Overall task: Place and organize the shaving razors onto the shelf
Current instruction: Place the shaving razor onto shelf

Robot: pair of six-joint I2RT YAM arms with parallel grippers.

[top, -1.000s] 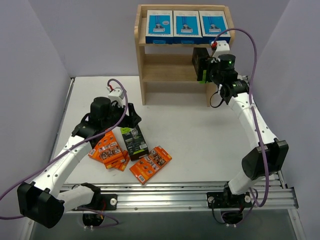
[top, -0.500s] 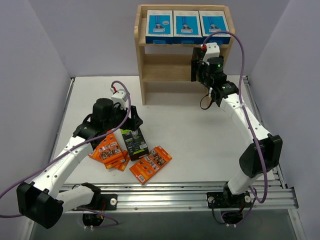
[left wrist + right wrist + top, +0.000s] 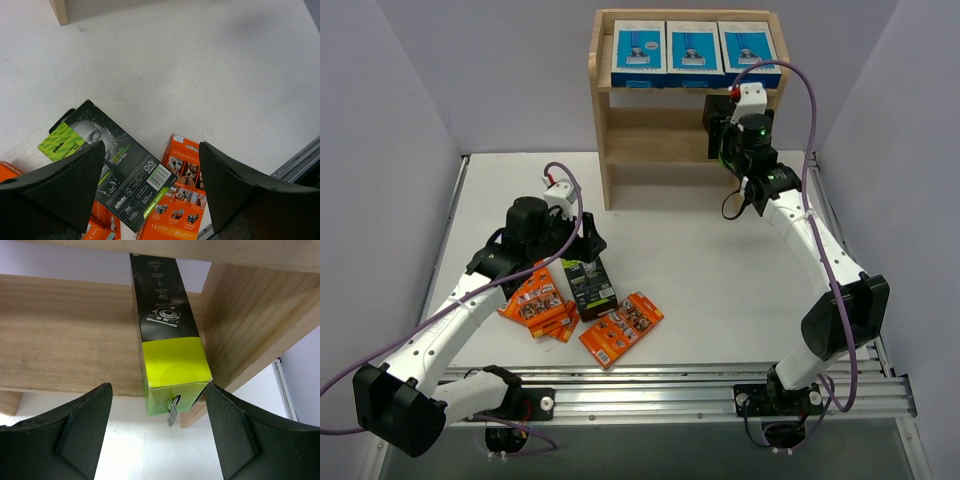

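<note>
Several flat orange packs (image 3: 533, 302) lay in a loose heap on the white desk (image 3: 720, 270) at the left. Just right of them a black-and-lime-green box (image 3: 588, 283) lay flat and face up, touching the heap. A single orange pack (image 3: 621, 329) lay against its near right corner, toward the front edge. The left claw (image 3: 151, 145) hovered over this box with its jaws spread wide, one dark finger (image 3: 60, 175) on each side in the wrist view, and it held nothing.

At the far middle of the desk stood the wooden shelf (image 3: 603, 120). Three blue-and-white boxes (image 3: 693, 50) lay flat in a row along its top tier, side by side and face up.

On the middle tier, at the right end, a second black-and-lime box (image 3: 165, 330) stood on edge close beside the shelf's right side panel, its lime end pointing outward. The right claw (image 3: 159, 387) was directly in front of it, jaws wide apart and gripping nothing. The left finger (image 3: 75, 430) stood clear of the box. The other finger was just beside the lime corner, and whether they touched I could not tell.
</note>
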